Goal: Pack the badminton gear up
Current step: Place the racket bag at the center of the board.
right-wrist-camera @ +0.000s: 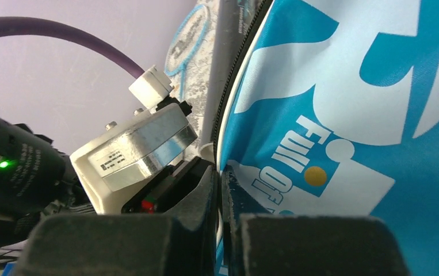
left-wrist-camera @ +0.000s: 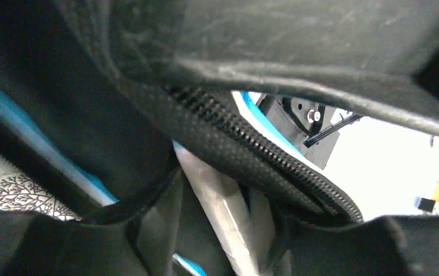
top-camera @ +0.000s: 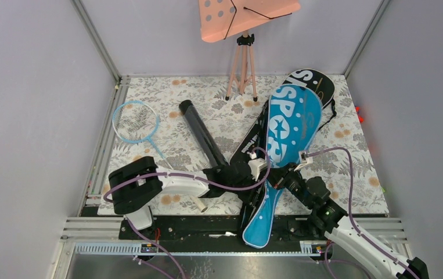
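Upper centre of the top view: pink perforated board (top-camera: pixel 242 17), tilted, on a tripod (top-camera: pixel 242 67) standing at the far edge of a floral-patterned mat (top-camera: pixel 358 151). Grey walls (top-camera: pixel 33 87) and aluminium frame rails (top-camera: pixel 100 46) enclose both sides.

lab cell, aluminium-framed grey walls (top-camera: pixel 33 87)

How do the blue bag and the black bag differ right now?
The blue bag lies on top, nearly all in view; the black bag lies under it, mostly covered. The blue bag's narrow end runs past the mat's near edge; the black bag shows at the far edge. The right pincer pinches the blue bag's edge, not the black bag. Both carry large white lettering.
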